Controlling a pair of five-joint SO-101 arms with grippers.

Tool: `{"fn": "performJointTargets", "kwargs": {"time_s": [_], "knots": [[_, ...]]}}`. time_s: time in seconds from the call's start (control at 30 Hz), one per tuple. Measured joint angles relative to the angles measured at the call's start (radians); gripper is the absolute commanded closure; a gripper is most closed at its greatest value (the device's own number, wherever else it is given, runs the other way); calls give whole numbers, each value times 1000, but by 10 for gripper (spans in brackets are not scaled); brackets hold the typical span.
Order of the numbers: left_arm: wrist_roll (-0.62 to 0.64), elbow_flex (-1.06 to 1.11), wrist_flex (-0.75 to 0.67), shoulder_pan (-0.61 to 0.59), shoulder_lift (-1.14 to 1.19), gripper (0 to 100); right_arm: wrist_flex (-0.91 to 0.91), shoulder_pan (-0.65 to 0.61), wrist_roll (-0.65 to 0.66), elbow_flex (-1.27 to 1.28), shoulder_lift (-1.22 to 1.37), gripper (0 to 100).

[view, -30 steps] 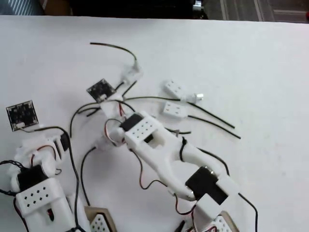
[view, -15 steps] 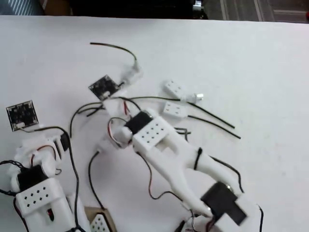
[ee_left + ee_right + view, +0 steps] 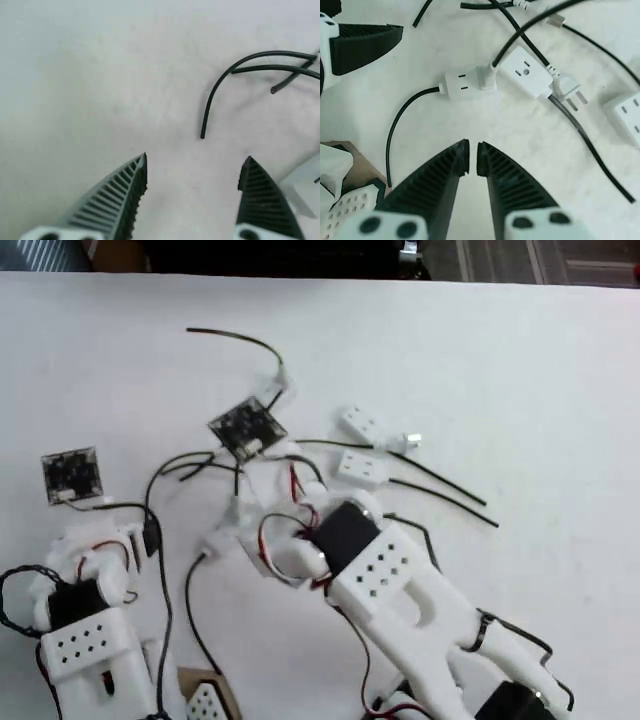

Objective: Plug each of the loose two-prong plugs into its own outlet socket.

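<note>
A loose plug (image 3: 567,90) lies flat on the white table (image 3: 530,350) with its two prongs bare, its body touching a corner of a square outlet block (image 3: 525,72) whose face is turned up; its black cord (image 3: 592,150) runs away across the table; just beside that block, a white plug body (image 3: 487,77) butts end to end against a small socket piece (image 3: 462,84), though whether its prongs are seated cannot be told; a thin cord (image 3: 395,130) curves away from the socket piece; the right gripper (image 3: 472,149) hangs over bare table near this pair, its dark ribbed jaws almost closed with a narrow slit between them, and nothing in them; in the high view a pronged plug (image 3: 405,443) sits unplugged between an upper outlet block (image 3: 362,424) and a lower outlet block (image 3: 360,468), near both, beyond the wrist of the right arm (image 3: 400,590); the left gripper (image 3: 196,159) is spread wide and holds nothing, over bare table, with the cut end of a curved black wire (image 3: 212,100) lying ahead of its tips; the left arm (image 3: 80,640) stands at the near left corner of the table, apart from the plugs and outlets.
</note>
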Motion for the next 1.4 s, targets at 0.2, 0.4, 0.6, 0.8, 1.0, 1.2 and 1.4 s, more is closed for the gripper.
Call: {"fn": "performJointTargets", "kwargs": {"time_s": [0.2, 0.4, 0.6, 0.8, 1.0, 1.2, 1.4], "knots": [[-34, -28, 15, 52, -2, 706, -115, 118, -26, 192, -100, 981], [-140, -282, 233, 124, 0, 706, -285, 295, -26, 344, -193, 981], [-273, -512, 405, 264, 183, 655, -417, 368, 43, 450, -204, 981], [-370, -629, 463, 365, 506, 641, -462, 382, 51, 466, -204, 981], [-399, -704, 407, 407, 804, 641, -463, 382, 51, 466, -204, 981], [-399, -763, 321, 410, 1049, 642, -463, 382, 51, 466, -204, 981], [-399, -790, 250, 410, 1194, 718, -463, 382, 51, 466, -204, 981]]}}
